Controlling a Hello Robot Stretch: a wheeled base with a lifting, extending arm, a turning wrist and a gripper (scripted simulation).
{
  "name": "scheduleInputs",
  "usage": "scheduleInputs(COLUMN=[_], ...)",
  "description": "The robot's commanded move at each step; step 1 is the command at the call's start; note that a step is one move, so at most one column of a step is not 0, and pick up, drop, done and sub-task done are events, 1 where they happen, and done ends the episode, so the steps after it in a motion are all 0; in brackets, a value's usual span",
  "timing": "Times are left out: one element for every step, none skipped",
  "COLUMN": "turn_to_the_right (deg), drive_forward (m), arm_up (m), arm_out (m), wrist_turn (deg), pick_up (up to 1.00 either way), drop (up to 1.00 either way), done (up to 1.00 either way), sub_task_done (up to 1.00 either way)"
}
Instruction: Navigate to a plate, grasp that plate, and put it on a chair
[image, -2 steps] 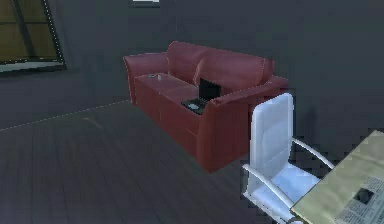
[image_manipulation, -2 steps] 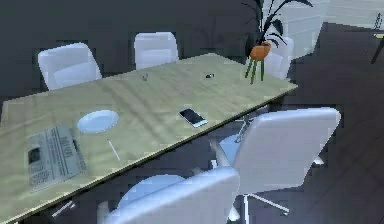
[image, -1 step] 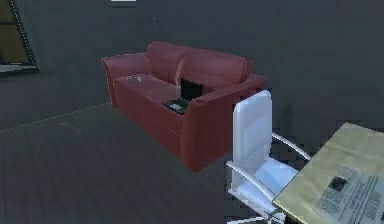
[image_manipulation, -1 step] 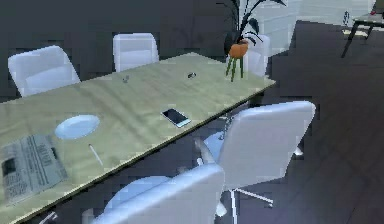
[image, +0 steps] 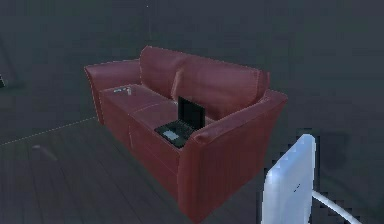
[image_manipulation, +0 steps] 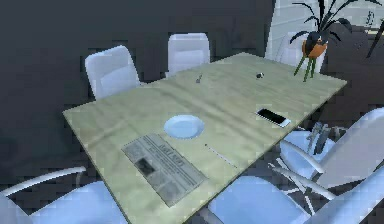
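Pale wooden table (image_manipulation: 120, 125), white plate (image_manipulation: 183, 126) lying near its middle, newspaper (image_manipulation: 160, 167) at plate's seven o'clock, phone (image_manipulation: 272, 117) at three o'clock, white chairs (image_manipulation: 112, 70) around, red sofa (image: 180, 110) with laptop (image: 183, 122), claw's state cannot be told

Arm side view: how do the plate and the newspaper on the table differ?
The plate is round and plain pale blue-white, while the newspaper is a grey rectangle marked with print. The newspaper covers more of the tabletop than the plate. The plate sits nearer the table's middle, and the newspaper lies by the edge toward the picture's bottom. Both lie flat on the pale wooden table.
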Motion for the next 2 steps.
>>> scheduleInputs(turn_to_the_right=[0.0, 0.0], drive_forward=[0.00, 0.00], arm_up=[0.50, 0.38], arm_out=[0.00, 0.00], wrist_turn=[0.0, 0.0], pick_up=[0.00, 0.00], drop=[0.00, 0.00], done=[0.00, 0.00], sub_task_done=[0.00, 0.00])
